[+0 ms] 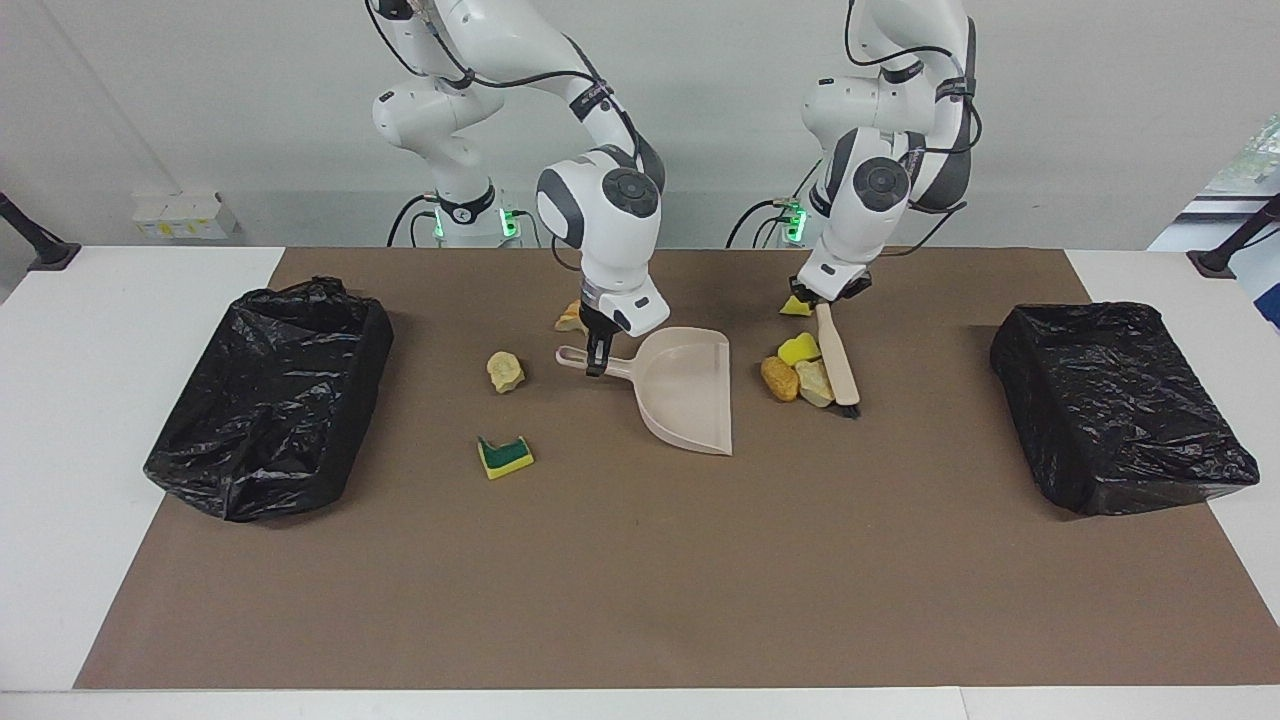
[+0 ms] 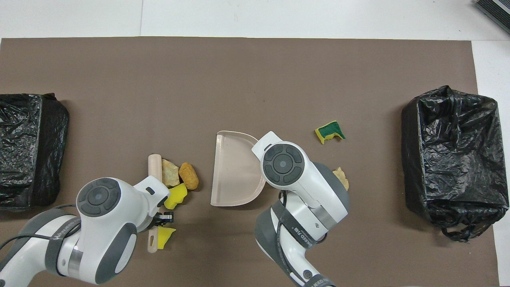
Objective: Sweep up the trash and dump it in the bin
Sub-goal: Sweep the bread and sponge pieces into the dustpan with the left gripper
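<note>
My left gripper (image 1: 826,298) (image 2: 164,217) is shut on the handle of the beige brush (image 1: 838,365) (image 2: 154,169), whose bristles rest on the mat. Against the brush lies bunched trash: an orange chunk (image 1: 779,378) (image 2: 188,175), a beige lump (image 1: 815,384) (image 2: 170,173) and a yellow sponge piece (image 1: 799,348) (image 2: 177,195), a short gap from the beige dustpan (image 1: 690,395) (image 2: 233,171). My right gripper (image 1: 598,362) is shut on the dustpan's handle; the overhead view hides it under its wrist. Another yellow piece (image 1: 795,305) (image 2: 165,236) lies by the left gripper.
Toward the right arm's end lie a beige lump (image 1: 505,371), a green-backed sponge (image 1: 505,456) (image 2: 330,131) and an orange-tan chunk (image 1: 571,317). Black-bagged bins stand at the right arm's end (image 1: 275,395) (image 2: 452,155) and the left arm's end (image 1: 1120,405) (image 2: 28,147).
</note>
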You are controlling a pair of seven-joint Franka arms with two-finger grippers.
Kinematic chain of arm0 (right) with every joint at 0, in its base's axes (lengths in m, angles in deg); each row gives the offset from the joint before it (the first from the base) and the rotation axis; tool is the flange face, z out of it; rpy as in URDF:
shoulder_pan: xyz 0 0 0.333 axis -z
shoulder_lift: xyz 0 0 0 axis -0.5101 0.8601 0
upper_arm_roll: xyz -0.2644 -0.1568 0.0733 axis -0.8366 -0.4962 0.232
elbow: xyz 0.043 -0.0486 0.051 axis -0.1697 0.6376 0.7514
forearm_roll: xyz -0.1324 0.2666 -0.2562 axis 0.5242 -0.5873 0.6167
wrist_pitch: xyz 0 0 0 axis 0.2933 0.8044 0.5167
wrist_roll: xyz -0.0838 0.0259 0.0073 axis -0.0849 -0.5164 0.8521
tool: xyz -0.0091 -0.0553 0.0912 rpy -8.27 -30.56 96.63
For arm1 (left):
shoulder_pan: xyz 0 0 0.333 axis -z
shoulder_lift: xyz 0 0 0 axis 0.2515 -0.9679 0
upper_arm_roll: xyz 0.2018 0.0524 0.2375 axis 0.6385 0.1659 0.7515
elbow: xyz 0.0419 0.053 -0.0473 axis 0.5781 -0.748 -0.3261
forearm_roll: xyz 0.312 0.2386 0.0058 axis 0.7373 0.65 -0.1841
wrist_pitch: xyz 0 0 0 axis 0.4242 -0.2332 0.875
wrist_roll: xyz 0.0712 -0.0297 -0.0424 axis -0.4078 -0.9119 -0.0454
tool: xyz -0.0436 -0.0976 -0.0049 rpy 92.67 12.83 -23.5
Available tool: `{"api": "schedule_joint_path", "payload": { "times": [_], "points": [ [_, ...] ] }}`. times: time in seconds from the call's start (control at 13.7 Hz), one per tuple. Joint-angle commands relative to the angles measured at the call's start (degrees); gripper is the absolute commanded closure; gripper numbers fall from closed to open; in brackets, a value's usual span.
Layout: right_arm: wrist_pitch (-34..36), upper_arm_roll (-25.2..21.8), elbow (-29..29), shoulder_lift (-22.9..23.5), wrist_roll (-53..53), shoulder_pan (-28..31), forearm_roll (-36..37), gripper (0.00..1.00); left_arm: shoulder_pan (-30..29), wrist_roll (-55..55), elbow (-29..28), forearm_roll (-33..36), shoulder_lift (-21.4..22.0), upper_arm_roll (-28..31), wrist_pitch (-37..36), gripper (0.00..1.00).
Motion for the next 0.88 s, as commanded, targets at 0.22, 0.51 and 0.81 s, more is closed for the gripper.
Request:
{"api": "schedule_joint_path", "payload": {
  "times": [0.22,0.51,0.81],
  "points": [
    [1.6,0.1,0.6,-0.3,-1.8,0.0,-0.1,1.0,8.5,-8.7,8.7,-7.6,-9.1,0.7,4.4,1.0],
    [1.6,0.1,0.6,-0.4,-1.8,0.0,-0.1,1.0,12.2,-12.5,14.8,-9.1,-11.8,-0.2,4.0,1.0],
    [1.6,0.1,0.6,-0.3,-1.8,0.0,-0.1,1.0,12.7,-13.2,16.0,-9.0,-8.7,-0.2,-1.1,1.0]
  ]
}}
